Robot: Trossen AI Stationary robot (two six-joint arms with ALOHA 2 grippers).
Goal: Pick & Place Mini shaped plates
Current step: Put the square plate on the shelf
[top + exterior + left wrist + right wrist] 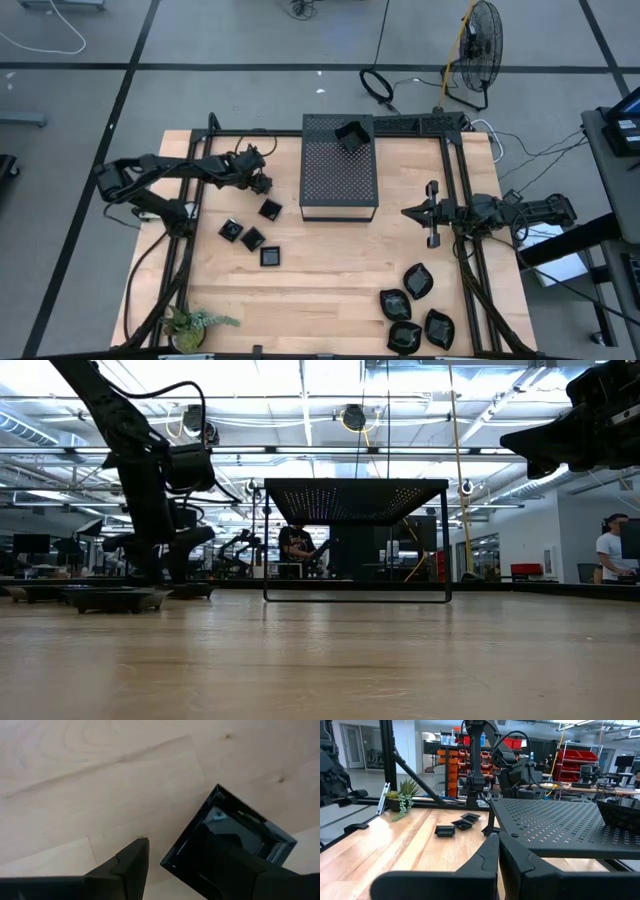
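Note:
My left gripper (262, 186) is open and sits low over a small black square plate (270, 210) that lies flat on the table. In the left wrist view the gripper (167, 847) straddles that plate's near rim (185, 845): one finger over the hollow, the other over bare wood. Four more square plates (252, 240) lie nearby. Several leaf-shaped plates (418, 281) rest near the table's right near corner. One angular plate (351, 135) sits on the black perforated box (339, 175). My right gripper (407, 212) is shut, holds nothing and hovers right of the box. My left gripper comes at the square plate from above, with one finger (225, 865) over the plate's hollow and the other finger (135, 862) outside its rim. Whether either finger touches the plate, I cannot tell. The plate lies flat on the wood.
The perforated box stands at the table's far middle, raised on thin legs (266, 592). A small green plant (190, 325) sits at the near left corner. Black frame rails (470, 270) run along both sides. Bare wood lies between the two plate groups. People show in the room behind.

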